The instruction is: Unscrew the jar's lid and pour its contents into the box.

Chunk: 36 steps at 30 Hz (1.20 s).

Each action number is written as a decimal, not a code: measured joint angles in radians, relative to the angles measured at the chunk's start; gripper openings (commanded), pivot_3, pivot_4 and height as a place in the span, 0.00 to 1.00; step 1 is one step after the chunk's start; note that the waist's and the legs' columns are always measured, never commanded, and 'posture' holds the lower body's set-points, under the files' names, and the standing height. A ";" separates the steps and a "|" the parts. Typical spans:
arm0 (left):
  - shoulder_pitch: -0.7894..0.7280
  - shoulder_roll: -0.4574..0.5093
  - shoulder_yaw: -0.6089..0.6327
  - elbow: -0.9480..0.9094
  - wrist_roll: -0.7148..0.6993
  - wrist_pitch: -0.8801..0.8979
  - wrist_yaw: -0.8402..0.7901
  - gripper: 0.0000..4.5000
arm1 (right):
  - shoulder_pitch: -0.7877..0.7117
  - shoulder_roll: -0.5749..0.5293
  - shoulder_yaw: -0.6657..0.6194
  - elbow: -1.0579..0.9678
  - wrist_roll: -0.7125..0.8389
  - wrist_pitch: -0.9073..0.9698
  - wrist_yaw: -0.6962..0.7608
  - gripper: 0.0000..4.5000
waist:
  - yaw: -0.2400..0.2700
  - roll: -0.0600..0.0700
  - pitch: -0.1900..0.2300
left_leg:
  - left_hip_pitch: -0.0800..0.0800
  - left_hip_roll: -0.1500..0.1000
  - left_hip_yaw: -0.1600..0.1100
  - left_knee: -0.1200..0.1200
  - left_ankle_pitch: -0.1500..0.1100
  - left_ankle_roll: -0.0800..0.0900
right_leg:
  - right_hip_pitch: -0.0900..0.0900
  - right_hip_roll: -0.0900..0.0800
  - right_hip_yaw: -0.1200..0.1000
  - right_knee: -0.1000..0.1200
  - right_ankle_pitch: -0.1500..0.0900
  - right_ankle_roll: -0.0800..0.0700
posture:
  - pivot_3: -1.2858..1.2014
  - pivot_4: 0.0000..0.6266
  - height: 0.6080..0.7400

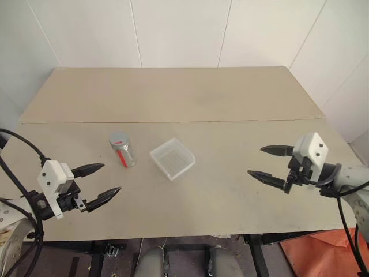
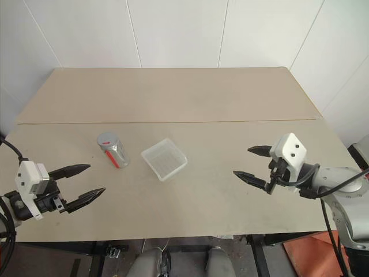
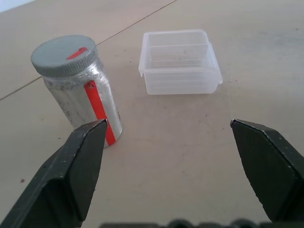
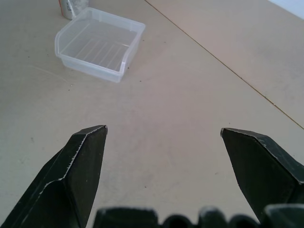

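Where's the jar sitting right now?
In the head views the jar stands upright on the table, left of centre, just left of the box and ahead of the open left gripper.

It looked like a bare test room or lab rather than anyone's home. Plain white wall panels (image 1: 173, 32) ran across the top of the frame, with thin seams between them. Below stood a beige worktable (image 1: 173, 92) made of two boards butted together, the joint crossing mid-frame. Loose black cables (image 1: 23, 147) trailed at the lower left, and something orange (image 1: 317, 254) lay at the lower right.
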 measured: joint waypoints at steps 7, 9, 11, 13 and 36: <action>0.003 -0.031 0.006 0.000 0.006 0.001 0.038 1.00 | 0.056 -0.016 0.047 -0.057 -0.007 0.018 0.014 0.99 | 0.000 0.000 0.000 | 0.000 0.000 0.000 0.000 0.000 0.000 | 0.000 0.000 0.000 0.000 0.000 0.000 | 0.52 0.24 1.00; 0.027 -0.064 0.006 -0.006 0.020 -0.006 0.072 1.00 | 0.039 -0.016 0.051 -0.055 -0.001 0.018 0.029 0.99 | -0.005 0.000 0.000 | 0.000 0.000 0.000 0.000 0.000 0.000 | 0.000 0.000 0.001 0.000 0.000 0.000 | 0.52 0.24 1.00; 0.040 -0.105 0.005 -0.009 0.044 -0.014 0.117 1.00 | -0.018 -0.015 0.063 -0.045 0.001 0.018 0.041 0.99 | -0.009 0.000 0.000 | 0.001 0.000 0.000 0.000 0.000 0.000 | 0.000 0.000 0.001 0.000 0.000 0.000 | 0.52 0.24 1.00; 0.035 -0.135 -0.001 -0.009 0.069 -0.031 0.160 1.00 | -0.072 -0.012 0.090 -0.040 -0.001 0.014 0.051 0.99 | -0.007 0.000 0.000 | 0.001 0.000 0.000 0.000 0.000 0.000 | 0.001 0.000 0.000 0.000 0.000 0.000 | 0.52 0.24 1.00; -0.142 -0.529 -0.267 0.133 0.438 -0.323 0.630 1.00 | -0.279 0.061 0.229 0.019 -0.079 -0.062 0.070 0.99 | 0.004 -0.001 0.000 | 0.000 -0.003 -0.001 0.000 -0.001 0.001 | 0.001 -0.002 0.000 0.000 0.001 0.000 | 0.52 0.24 1.00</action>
